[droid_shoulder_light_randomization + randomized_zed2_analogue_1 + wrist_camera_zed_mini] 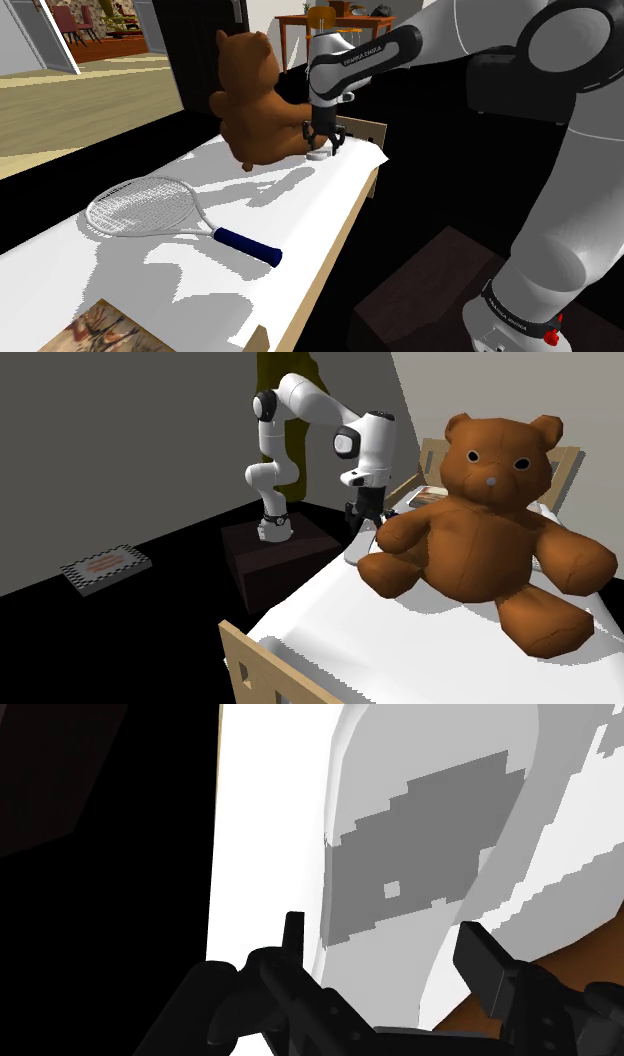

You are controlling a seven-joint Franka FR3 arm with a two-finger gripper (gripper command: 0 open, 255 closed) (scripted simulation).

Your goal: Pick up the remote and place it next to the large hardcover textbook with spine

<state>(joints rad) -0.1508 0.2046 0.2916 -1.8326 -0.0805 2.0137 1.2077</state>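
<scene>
A white remote (430,824) with a grey panel sits between my two black fingers, which stand open, not touching it. My gripper (385,929) is not yet shut on it. In the shoulder view the gripper (322,147) points down at the far end of the white bed (200,270), right beside the brown teddy bear (250,100), with the remote (318,155) as a small white shape under it. In the second exterior view the gripper (362,530) stands at the bed's edge over the remote (354,550). A book with a picture cover (100,330) lies at the bed's other end (425,497).
A white tennis racket (150,212) with a blue handle lies mid-bed. The bear (490,522) takes up much of the bed's width. A wooden board (255,667) ends the bed. A dark box (280,557) bears the arm. A checkered flat book (105,565) lies on the black floor.
</scene>
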